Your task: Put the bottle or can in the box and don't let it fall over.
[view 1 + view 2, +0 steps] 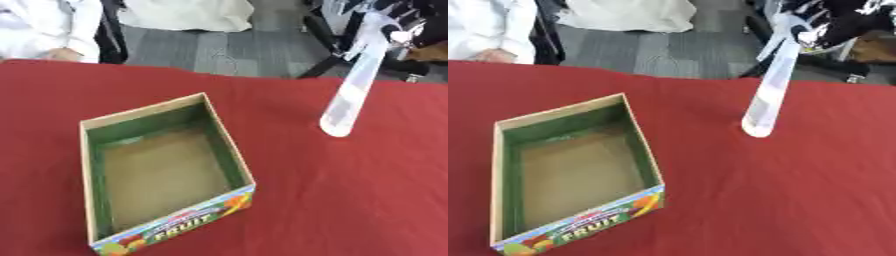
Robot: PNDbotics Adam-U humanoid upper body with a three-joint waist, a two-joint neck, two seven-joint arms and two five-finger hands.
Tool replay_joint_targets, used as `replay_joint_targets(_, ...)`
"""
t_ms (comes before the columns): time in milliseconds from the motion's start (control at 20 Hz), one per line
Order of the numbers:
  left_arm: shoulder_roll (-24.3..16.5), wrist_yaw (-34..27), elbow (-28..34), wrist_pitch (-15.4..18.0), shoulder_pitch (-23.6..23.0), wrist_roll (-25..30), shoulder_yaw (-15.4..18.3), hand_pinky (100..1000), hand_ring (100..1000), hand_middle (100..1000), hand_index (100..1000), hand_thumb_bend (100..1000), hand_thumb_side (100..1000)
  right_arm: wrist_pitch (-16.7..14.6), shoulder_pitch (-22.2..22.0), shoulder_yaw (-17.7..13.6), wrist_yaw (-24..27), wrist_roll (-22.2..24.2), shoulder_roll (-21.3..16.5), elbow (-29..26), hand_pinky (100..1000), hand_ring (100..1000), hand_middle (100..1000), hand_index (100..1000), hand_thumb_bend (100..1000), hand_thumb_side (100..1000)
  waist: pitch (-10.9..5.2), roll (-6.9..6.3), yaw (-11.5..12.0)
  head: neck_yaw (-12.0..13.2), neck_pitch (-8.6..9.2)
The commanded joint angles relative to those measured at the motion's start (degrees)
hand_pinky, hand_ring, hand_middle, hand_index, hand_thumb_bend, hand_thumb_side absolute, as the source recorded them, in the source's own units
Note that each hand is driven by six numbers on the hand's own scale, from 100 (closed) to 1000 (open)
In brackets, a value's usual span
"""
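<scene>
A tall clear plastic bottle (354,87) with a pale label stands upright on the red table, its base low, its top up at the right. My right hand (842,22) comes in from the upper right corner, fingers open by the bottle's upper end. The open cardboard box (87,150), green inside with a brown floor and "FRUIT" printed on its front, sits left of the bottle with a wide gap between them. The box holds nothing. My left hand shows in neither view.
The red tablecloth (350,200) covers the whole table. Beyond the far edge lie grey floor, black chair legs (319,60) and a person in white (44,30) at the upper left.
</scene>
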State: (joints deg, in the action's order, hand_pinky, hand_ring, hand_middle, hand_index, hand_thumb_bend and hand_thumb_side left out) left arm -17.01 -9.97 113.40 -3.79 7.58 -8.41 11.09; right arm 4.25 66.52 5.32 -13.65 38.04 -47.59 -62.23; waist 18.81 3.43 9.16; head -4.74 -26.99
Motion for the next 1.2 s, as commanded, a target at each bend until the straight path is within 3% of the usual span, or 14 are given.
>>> replay_joint_targets(50, -0.98, 0.55, 1.19, 0.02, 0.43, 0.06, 0.09, 729, 657, 664, 741, 100, 767, 0.13, 1.33, -0.61, 0.23, 0.24, -1.25, -0.39, 858, 867, 880, 859, 100, 100, -0.70, -0.06, 0.00, -0.23, 0.91)
replay_joint_targets(400, -0.83, 0.68, 1.19, -0.06, 0.44, 0.16, 0.05, 730, 656, 664, 741, 100, 770, 0.69, 1.42, -0.59, 0.58, -0.34, -1.05, -0.23, 850, 848, 869, 840, 100, 100, -0.26, 0.03, 0.14, -0.19, 0.91)
replay_joint_targets(750, -0.73, 0.83, 1.19, -0.12, 0.55, 0.22, 0.05, 731, 656, 664, 740, 100, 770, 1.42, 1.41, -0.27, 1.39, -0.19, -0.81, -0.18, 825, 767, 822, 806, 100, 100, 0.00, 0.00, 0.12, -0.16, 0.86)
replay_joint_targets(1200, -0.66, 1.21, 1.19, -0.30, 0.36, 0.33, -0.02, 732, 656, 664, 739, 100, 771, 2.18, 1.96, -0.16, 2.76, -0.73, -0.59, -0.30, 818, 757, 813, 799, 100, 100, -0.01, -0.12, -0.16, 0.08, 0.67)
